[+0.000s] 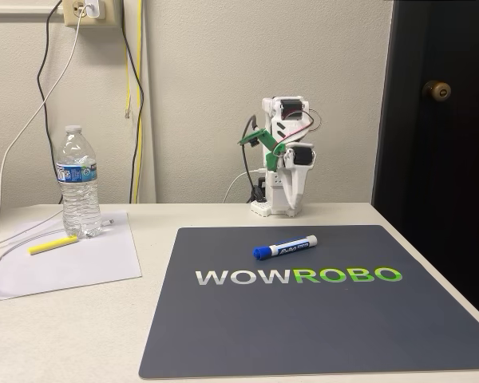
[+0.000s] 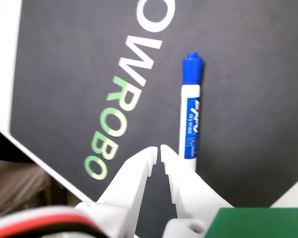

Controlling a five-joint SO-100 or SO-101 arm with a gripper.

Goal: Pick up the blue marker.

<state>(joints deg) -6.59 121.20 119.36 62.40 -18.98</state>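
Blue marker (image 2: 190,114), just beside pincer (image 2: 158,148)

In the wrist view, the right finger (image 2: 186,171) of the gripper (image 2: 158,149) covered the blue marker's (image 2: 190,116) near end, and the picture's top edge cut off the mat's (image 2: 248,74) lettering. In the fixed view, the water bottle's (image 1: 78,182) label was too small to read.

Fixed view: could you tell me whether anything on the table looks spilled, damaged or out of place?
Nothing stands out. The blue marker lies capped and whole on the dark mat, the water bottle stands upright and capped on the sheet of paper, beside a yellow stick. No spill shows.
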